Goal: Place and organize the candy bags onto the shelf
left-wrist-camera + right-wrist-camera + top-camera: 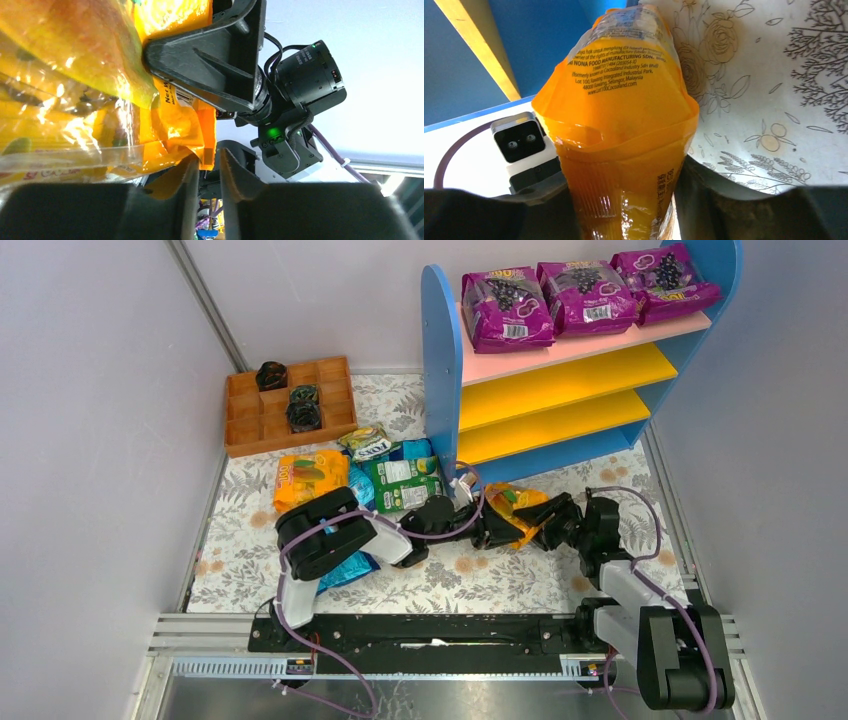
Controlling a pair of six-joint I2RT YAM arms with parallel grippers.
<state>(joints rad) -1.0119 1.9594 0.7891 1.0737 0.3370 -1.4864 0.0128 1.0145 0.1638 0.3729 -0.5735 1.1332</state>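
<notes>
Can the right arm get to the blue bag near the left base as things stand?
Probably not: the left arm lies over the blue bag, and the right gripper is closing on the orange bag.

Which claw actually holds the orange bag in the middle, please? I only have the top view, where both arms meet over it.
Observer: The right claw has the orange bag between both fingers, as its wrist camera shows.
Operator: And the left claw?
Observer: The left claw has its fingers nearly together at the bag's corner; I cannot tell whether it pinches.
Operator: Which face does the right wrist camera see?
Observer: The face printed with the manufacturer's address.
</notes>
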